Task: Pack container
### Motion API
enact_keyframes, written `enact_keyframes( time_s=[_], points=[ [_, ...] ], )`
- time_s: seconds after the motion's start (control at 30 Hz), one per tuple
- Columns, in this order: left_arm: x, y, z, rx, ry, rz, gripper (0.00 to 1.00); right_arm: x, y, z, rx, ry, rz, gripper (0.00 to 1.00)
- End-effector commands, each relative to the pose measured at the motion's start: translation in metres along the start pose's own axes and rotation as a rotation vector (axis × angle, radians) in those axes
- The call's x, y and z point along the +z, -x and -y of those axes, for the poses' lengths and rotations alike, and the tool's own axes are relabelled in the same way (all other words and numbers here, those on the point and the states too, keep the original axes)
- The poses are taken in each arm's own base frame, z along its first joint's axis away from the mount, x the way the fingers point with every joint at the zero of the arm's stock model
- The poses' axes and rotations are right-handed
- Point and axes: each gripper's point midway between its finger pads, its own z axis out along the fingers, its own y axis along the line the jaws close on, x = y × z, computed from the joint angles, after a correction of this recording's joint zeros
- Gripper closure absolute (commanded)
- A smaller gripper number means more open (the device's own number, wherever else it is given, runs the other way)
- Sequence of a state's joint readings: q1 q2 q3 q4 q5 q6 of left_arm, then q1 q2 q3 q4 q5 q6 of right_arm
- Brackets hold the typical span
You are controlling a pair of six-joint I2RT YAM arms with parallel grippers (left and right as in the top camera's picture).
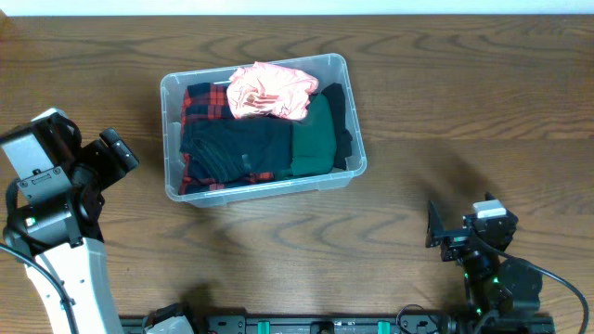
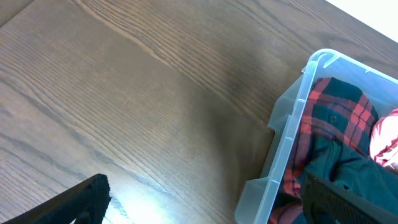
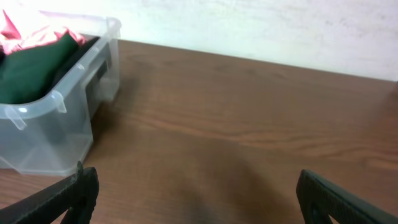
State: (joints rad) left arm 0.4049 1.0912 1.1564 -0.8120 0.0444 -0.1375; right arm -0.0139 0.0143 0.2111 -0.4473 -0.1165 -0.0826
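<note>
The container [image 1: 173, 176] is a clear plastic bin at the table's middle. It holds folded clothes: a red and black plaid piece [image 1: 198, 100], a dark piece [image 1: 237, 148], a green piece [image 1: 316, 139] and a pink piece [image 1: 269, 91] on top. My left gripper [image 1: 119, 153] is open and empty, left of the bin; the left wrist view shows the bin's corner [image 2: 292, 134] by its right finger. My right gripper [image 1: 445, 237] is open and empty at the front right, well apart from the bin [image 3: 68, 118].
The table is dark wood [image 1: 436, 102]. A black rail [image 1: 325, 325] runs along the front edge between the arm bases. A pale wall [image 3: 261, 31] stands behind the table in the right wrist view.
</note>
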Motion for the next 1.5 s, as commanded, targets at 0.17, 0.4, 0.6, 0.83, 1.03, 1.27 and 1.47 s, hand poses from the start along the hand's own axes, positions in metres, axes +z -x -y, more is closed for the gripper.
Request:
enact_keyframes(
  time_s=[0.17,0.4,0.6,0.83,1.03,1.27,1.47],
  points=[
    [-0.003,0.005,-0.004,-0.007,0.017,0.015,0.02,0.016,-0.018,0.000,0.021,-0.001,0.021,0.01],
    [-0.004,0.005,-0.004,-0.007,0.017,0.015,0.02,0.016,-0.019,0.000,0.022,-0.001,0.016,0.01],
    [-0.003,0.005,-0.004,-0.007,0.017,0.015,0.02,0.016,-0.019,0.000,0.022,-0.001,0.016,0.01],
    [-0.003,0.005,-0.004,-0.007,0.017,0.015,0.02,0.016,-0.019,0.000,0.022,-0.001,0.016,0.01],
    [-0.003,0.005,-0.004,-0.007,0.017,0.015,0.02,0.016,-0.019,0.000,0.022,-0.001,0.016,0.01],
    [-0.004,0.005,-0.003,-0.005,0.015,0.015,0.02,0.016,-0.019,0.000,0.022,-0.001,0.016,0.01],
    [-0.028,0.006,0.004,0.009,-0.016,0.089,0.02,0.016,-0.019,0.000,0.022,0.000,0.016,0.01]
  ],
)
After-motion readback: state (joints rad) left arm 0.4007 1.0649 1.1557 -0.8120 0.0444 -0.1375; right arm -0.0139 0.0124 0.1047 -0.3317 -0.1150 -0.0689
